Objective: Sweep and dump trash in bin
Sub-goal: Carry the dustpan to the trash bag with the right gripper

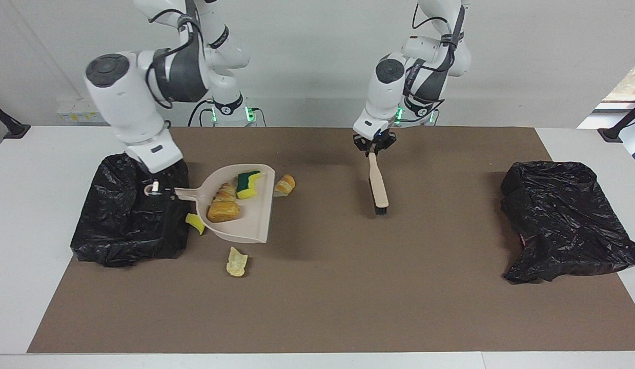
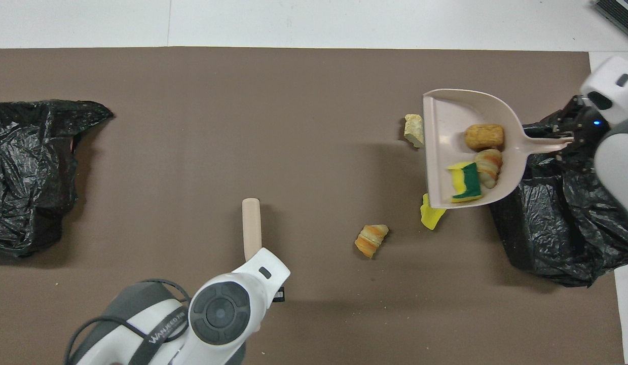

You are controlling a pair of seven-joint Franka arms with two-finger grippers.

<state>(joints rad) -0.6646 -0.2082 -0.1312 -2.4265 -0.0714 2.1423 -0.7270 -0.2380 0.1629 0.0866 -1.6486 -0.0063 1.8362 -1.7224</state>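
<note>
Dumping comes next: right claw (image 1: pixel 154 188), clamped on the loaded dustpan (image 1: pixel 245 225), we tip over the bin (image 1: pixel 127 215); left claw (image 1: pixel 372 147) grips the brush (image 1: pixel 379 187).

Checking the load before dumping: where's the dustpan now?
The dustpan hangs in the right end effector, beside the black bin at the right arm's end.

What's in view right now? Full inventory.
bin bags: two, black, one at each end
mat: one, brown, covers the table
dustpan: one, beige, raised beside the right arm's bin
trash in dustpan: three, green-backed sponge, two orange-brown lumps
trash on mat: three showing, tan, orange, yellow, around the dustpan
brush: one, beige, mid-mat
right hand: shut on dustpan handle, over bin
left hand: shut on brush handle
</note>
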